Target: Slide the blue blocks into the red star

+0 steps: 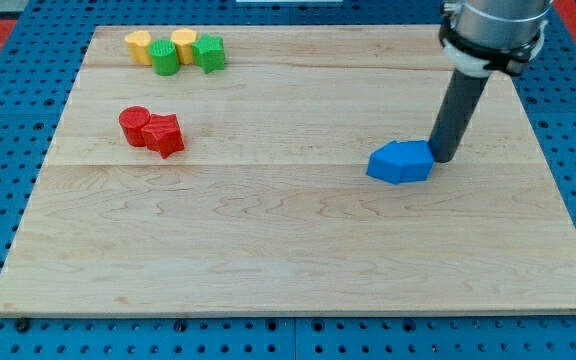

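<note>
my tip (442,158) touches blue blocks (401,162) on the view's right; no jaws, bare rod | push steadily left toward red star (165,134); keep contact centred

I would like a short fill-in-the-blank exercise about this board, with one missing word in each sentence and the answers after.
1. My tip stands at the view's ____ side of the blue blocks.
2. The red star touches a red ____.
3. Near the view's top, the yellow blocks sit with two ____ blocks.

Missing words: right; cylinder; green
</note>
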Robot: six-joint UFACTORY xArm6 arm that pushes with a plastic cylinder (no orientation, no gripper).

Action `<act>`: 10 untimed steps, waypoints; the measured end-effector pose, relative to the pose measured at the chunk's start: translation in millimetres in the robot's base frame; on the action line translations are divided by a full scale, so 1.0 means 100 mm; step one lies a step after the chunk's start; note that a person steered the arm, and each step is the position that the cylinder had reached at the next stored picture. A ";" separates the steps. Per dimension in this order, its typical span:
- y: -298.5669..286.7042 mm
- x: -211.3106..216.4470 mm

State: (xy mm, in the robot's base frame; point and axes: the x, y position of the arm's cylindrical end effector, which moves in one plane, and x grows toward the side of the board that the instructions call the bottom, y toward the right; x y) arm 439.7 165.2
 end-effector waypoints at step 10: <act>-2.50 -0.48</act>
State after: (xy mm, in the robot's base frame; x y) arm 392.2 -85.0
